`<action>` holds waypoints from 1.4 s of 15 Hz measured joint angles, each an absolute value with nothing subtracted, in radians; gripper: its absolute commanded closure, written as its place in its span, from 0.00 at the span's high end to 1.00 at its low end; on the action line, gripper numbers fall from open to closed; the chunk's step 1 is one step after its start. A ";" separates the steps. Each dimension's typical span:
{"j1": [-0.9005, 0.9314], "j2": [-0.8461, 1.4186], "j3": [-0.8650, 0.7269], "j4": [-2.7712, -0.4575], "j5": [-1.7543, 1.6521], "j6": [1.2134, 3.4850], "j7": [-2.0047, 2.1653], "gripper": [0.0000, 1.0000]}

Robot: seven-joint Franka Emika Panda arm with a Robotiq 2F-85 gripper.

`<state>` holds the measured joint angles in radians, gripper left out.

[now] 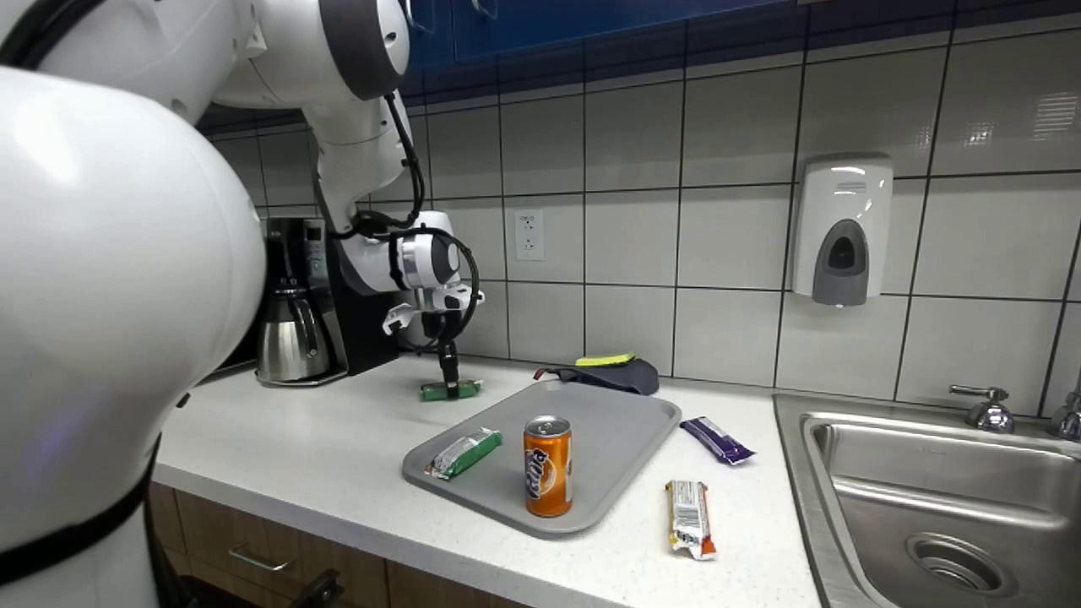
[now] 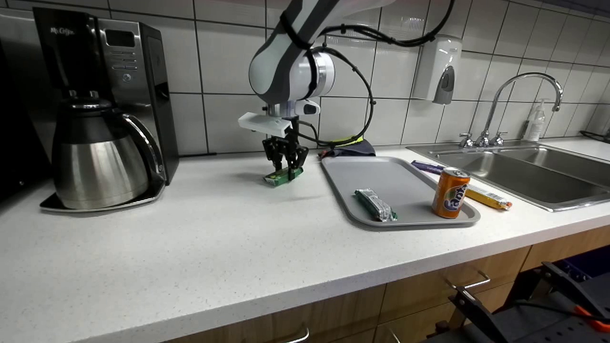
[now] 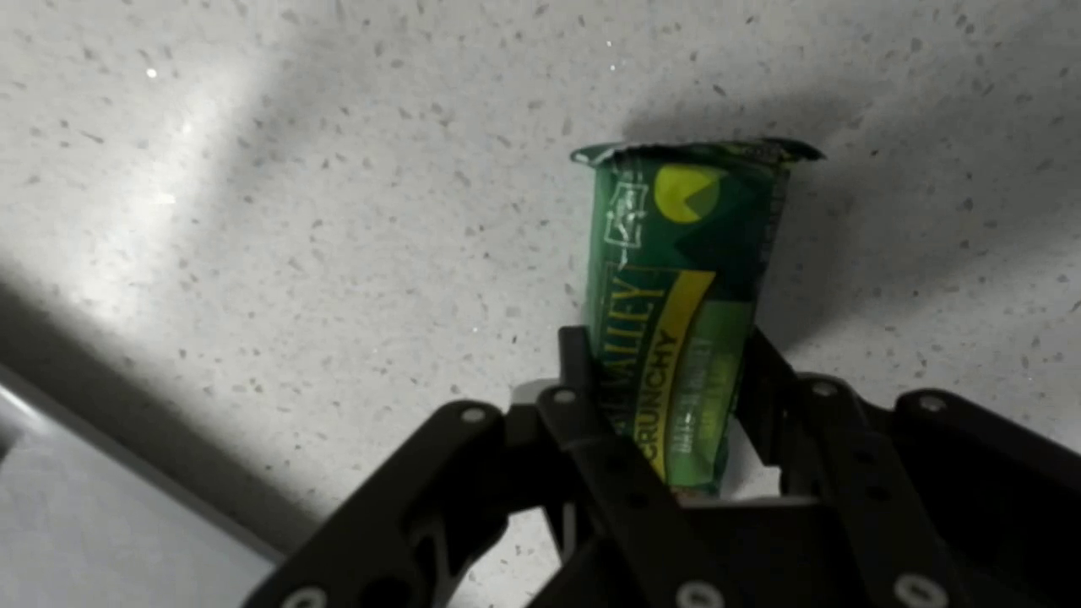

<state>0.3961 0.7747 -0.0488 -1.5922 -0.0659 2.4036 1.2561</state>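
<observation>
My gripper [image 2: 285,172] is low over the white counter, shut on a green wrapped bar [image 2: 276,179]. In the wrist view the black fingers [image 3: 667,342] press on both long sides of the bar [image 3: 667,228], whose printed face is toward the camera. The bar also shows in an exterior view [image 1: 435,392] at the fingertips. I cannot tell if it rests on the counter or is just above it. A grey tray [image 1: 608,422] lies beside the gripper. On the tray are another green bar [image 1: 464,453] and an upright orange can [image 1: 547,473].
A purple bar [image 1: 718,441] and a yellow-white bar [image 1: 690,515] lie between tray and sink [image 1: 802,507]. A dark cloth [image 1: 638,378] with a yellow item [image 1: 605,360] is at the wall. A coffee maker [image 2: 159,109] with a steel carafe [image 2: 100,166] stands at the back.
</observation>
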 measured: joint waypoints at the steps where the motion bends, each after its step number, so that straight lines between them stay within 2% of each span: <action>1: 0.399 0.770 -0.049 -1.595 -0.069 2.404 1.256 0.19; 7: 0.400 0.704 -0.049 -1.656 -0.073 2.404 1.252 0.19; 21: 0.334 0.446 -0.081 -1.955 -0.117 2.405 1.252 0.19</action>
<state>0.3343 0.4458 -0.0809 -1.9547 -0.1165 2.4049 1.2518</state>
